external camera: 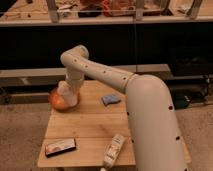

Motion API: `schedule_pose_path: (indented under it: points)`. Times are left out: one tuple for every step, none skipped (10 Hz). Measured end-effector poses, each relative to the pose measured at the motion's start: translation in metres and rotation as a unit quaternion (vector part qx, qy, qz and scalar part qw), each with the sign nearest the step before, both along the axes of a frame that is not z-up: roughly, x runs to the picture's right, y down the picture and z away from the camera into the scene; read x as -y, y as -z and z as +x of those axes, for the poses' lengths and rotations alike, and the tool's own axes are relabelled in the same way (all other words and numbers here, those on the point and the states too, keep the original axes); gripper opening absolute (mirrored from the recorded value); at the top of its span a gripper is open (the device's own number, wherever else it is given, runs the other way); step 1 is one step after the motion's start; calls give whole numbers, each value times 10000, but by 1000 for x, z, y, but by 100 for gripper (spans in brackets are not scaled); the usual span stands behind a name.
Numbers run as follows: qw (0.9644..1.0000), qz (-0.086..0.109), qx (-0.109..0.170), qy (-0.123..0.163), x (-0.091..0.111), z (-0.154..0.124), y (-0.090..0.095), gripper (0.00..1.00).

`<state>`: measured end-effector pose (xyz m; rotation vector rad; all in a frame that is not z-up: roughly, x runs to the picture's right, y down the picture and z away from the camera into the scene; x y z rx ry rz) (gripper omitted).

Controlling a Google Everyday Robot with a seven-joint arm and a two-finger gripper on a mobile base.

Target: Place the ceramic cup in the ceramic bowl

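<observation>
The orange-red ceramic bowl (59, 101) sits at the far left corner of the wooden table (95, 125). My gripper (66, 93) hangs right over the bowl, reaching down into it, and covers most of it. A pale whitish shape at the gripper's tip, inside the bowl's rim, may be the ceramic cup (63, 90); I cannot tell it apart from the gripper.
A blue-grey cloth lump (111, 99) lies right of the bowl. A white labelled bottle (113, 150) lies on its side at the front edge. A flat dark packet (60, 147) lies at the front left. My white arm (145, 110) spans the table's right side.
</observation>
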<state>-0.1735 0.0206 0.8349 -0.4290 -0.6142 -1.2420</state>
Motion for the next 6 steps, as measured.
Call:
schedule_pose_path:
  points:
    - [10000, 4, -1, 2, 0, 0, 0, 27]
    - [10000, 8, -3, 4, 1, 1, 0, 27]
    - [10000, 10, -3, 4, 1, 1, -1, 27]
    - [10000, 16, -4, 7, 2, 1, -1, 21]
    - [10000, 19, -4, 10, 2, 1, -1, 20]
    - [10000, 23, -5, 12, 2, 1, -1, 16]
